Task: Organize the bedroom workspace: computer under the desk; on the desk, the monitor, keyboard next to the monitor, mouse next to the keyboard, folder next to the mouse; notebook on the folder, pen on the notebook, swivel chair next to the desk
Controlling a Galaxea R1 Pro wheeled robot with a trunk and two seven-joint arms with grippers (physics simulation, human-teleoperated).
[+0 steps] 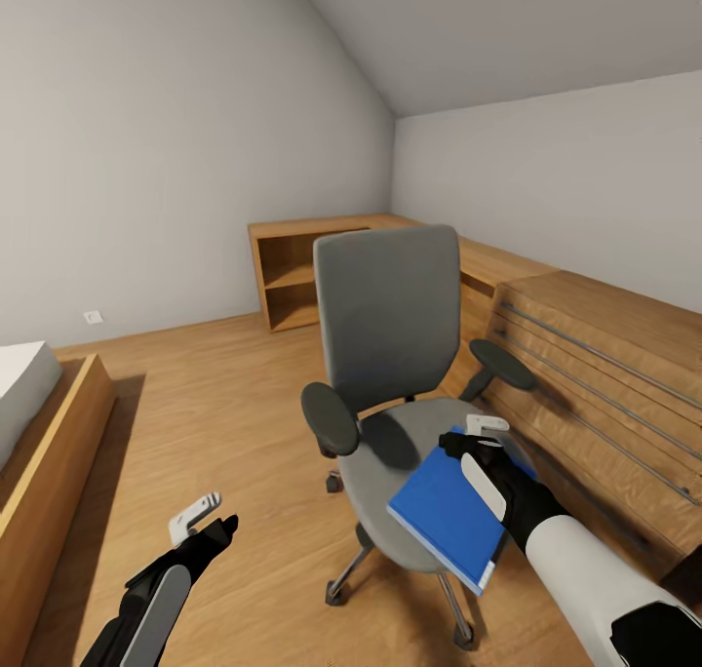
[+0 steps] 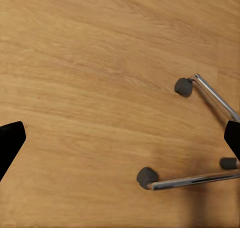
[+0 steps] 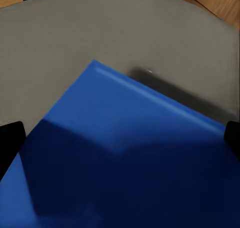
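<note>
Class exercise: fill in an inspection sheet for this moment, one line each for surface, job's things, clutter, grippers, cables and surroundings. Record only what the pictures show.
Surface: wooden floor; part of a desk top in sight behind the chair.
Job's things: blue folder over the front of the swivel chair seat, one corner jutting past the seat edge; whether it is lifted or resting cannot be told.
Clutter: nothing seen.
Grippers: right gripper at the folder's far edge, grip cannot be told; left gripper holds nothing, low over the floor near the chair's chrome base.
Cables: nothing seen.
Surroundings: wooden dresser beside the chair, open wooden shelf unit by the wall, bed frame, sloped ceiling.
</note>
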